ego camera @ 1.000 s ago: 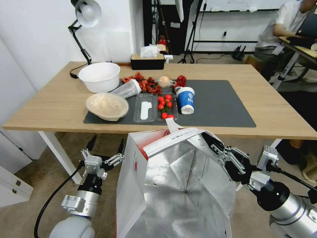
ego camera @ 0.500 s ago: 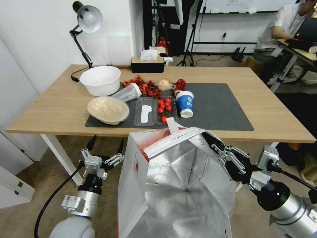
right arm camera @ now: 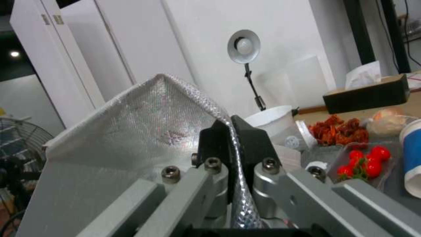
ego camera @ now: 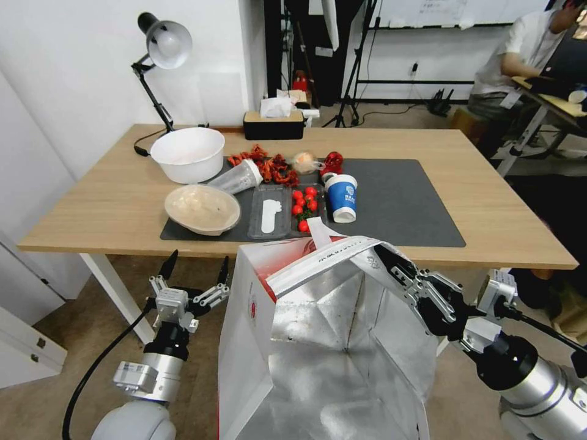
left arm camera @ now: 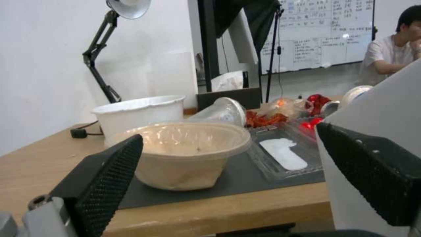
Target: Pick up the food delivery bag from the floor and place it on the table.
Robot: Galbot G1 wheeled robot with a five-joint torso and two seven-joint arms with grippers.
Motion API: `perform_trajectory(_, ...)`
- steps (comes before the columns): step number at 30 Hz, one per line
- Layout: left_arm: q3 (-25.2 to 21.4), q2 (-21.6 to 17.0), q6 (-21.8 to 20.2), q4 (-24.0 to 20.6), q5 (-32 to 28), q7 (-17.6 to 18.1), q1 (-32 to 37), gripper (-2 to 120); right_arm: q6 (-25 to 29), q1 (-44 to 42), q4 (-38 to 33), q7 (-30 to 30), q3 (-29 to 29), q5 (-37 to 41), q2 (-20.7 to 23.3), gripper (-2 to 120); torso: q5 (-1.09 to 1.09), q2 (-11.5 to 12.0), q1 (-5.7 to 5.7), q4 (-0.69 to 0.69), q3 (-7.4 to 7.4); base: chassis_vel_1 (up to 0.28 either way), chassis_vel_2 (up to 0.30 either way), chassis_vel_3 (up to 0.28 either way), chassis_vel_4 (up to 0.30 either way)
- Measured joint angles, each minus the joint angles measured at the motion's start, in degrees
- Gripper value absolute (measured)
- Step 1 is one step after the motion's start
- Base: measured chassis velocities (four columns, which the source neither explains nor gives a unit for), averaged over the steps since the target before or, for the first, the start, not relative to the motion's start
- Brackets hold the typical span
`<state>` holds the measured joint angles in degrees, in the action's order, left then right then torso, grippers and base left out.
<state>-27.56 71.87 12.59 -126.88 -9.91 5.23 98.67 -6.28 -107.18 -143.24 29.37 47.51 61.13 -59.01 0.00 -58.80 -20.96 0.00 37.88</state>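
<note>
Half the job looked done. On the left, the left gripper [ego camera: 194, 275] hung with fingers spread and empty just beside the bag's white side. At centre the food delivery bag [ego camera: 324, 342] was held up off the floor [ego camera: 36, 403], just short of the table [ego camera: 92, 201]. On the right, the right gripper [ego camera: 391, 260] pinched its foil rim; setting it down remained.
</note>
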Motion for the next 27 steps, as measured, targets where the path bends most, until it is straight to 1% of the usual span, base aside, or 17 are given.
perform_trajectory(5, 0.11, -0.02, 0.01, -0.01, 0.0, 0.01, 0.0, 99, 0.0, 0.02, 0.0, 0.01, -0.07, -0.14, 0.0, 0, 0.0, -1.51, -0.66, 0.0, 0.85, 0.0, 0.0, 0.0, 0.0)
perform_trajectory(6, 0.11, -0.02, 0.01, -0.01, 0.0, 0.01, 0.0, 99, 0.0, 0.02, 0.0, 0.01, -0.07, -0.14, 0.0, 0, 0.0, -1.51, -0.66, 0.0, 0.85, 0.0, 0.0, 0.0, 0.0)
perform_trajectory(10, 0.25, -0.06, 0.06, 0.16, 0.0, 0.06, 0.05, 99, 0.0, 0.15, 0.0, -0.01, 0.09, -0.14, 0.41, 0, 0.0, -2.92, -1.28, 0.0, 1.63, 0.0, 0.0, 0.0, 0.0)
perform_trajectory(17, 0.24, -0.16, 0.11, 0.34, 0.0, 0.19, -0.07, 99, 0.0, 0.18, 0.0, -0.03, 0.27, -0.14, 0.35, 0, 0.0, -4.53, -2.03, 0.0, 2.49, 0.0, 0.0, 0.0, 0.0)
perform_trajectory(20, 0.42, -0.17, 0.16, 0.35, -0.44, 0.71, -0.09, 99, 0.0, 0.19, 0.0, 0.01, 0.07, -0.38, 0.07, 0, 0.01, -5.41, -2.42, 0.0, 3.0, 0.0, 0.0, 0.0, 0.0)
perform_trajectory(23, 0.77, -0.18, 1.19, 0.41, -1.2, 1.03, -0.19, 100, 0.01, 0.16, 0.0, 0.14, -0.06, -0.65, -0.02, 0, 0.0, -6.49, -2.92, 0.0, 3.57, 0.0, 0.0, 0.0, 0.0)
perform_trajectory(27, 0.76, -0.4, 1.23, 0.36, -1.3, 1.08, -0.19, 100, 0.01, 0.18, 0.0, 0.16, -0.07, -0.71, -0.02, 0, 0.0, -6.74, -3.07, 0.0, 3.7, 0.0, 0.0, 0.0, 0.0)
